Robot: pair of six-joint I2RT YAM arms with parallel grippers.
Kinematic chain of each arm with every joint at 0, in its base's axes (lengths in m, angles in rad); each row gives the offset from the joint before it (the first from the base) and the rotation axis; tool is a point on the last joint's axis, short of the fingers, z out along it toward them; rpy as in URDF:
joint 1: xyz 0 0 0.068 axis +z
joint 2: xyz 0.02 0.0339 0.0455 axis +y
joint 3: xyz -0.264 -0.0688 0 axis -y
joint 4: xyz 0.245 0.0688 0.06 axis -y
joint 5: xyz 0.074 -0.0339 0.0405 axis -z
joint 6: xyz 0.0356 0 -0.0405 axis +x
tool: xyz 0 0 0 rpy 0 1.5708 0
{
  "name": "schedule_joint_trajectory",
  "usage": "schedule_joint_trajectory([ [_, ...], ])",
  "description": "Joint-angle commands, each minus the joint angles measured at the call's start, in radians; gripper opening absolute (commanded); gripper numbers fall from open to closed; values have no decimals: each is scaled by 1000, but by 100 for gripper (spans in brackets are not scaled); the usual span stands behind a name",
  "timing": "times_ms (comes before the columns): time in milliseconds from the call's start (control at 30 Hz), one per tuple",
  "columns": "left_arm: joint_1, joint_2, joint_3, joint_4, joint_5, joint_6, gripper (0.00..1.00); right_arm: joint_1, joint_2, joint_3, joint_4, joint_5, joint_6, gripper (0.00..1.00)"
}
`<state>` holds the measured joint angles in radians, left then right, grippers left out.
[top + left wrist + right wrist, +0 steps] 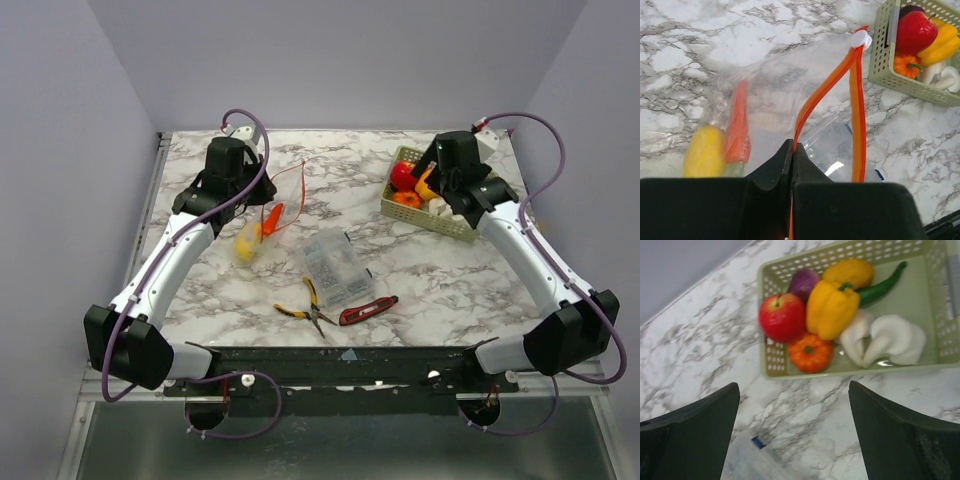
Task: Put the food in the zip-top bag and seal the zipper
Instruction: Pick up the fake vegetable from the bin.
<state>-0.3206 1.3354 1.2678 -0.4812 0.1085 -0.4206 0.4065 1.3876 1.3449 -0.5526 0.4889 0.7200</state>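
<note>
Your left gripper pinched the zipper, lifting the zip-top bag open. Your right gripper hung spread over the food in the basket; centring on one piece would have served best.

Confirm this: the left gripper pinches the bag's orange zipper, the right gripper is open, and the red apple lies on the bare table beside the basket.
One thing is wrong: the red apple lies inside the basket, next to the yellow pepper, as the right wrist view shows. The left gripper does pinch the zipper, and the right gripper is open.
</note>
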Motion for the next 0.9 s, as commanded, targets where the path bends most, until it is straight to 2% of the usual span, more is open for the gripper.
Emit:
schedule_joint_trajectory([
  [0,3,-24,19,3,40,-19,0,-107,41,-6,-98,-37,-37,94],
  [133,5,-16,21,1,43,-22,0,-152,92,-12,-105,-49,-58,100],
  [700,14,10,40,-18,84,-43,0,-262,344,-6,-17,-139,-241,99],
  [867,14,20,35,-17,74,-43,0,-305,406,-19,29,-213,-264,98],
])
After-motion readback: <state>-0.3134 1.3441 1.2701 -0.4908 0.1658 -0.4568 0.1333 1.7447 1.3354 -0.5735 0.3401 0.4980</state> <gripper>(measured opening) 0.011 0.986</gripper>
